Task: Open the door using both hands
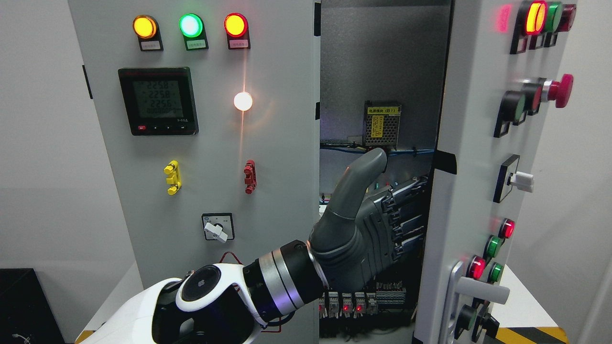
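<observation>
Door: your right door (471, 191) stands at right of frame, already swung partly out; its long edge runs top to bottom
Left hand (368, 229): reaches across from lower left into the gap; the door edge lies just right of it
Fingers (406, 215): reaching behind that inner edge, thumb raised, the rest held straight
Right hand: not visible
Next move: I judge you pull that edge outward

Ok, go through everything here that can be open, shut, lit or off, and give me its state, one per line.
Right door: swung open, cabinet inside showing.
Left door: shut.
Left hand: fingers reaching behind the right door's edge, thumb up.
Yellow lamp: lit.
Green lamp: lit.
Red lamp: lit.
White lamp: lit.
Meter: on, showing digits.
Right hand: not in view.
</observation>
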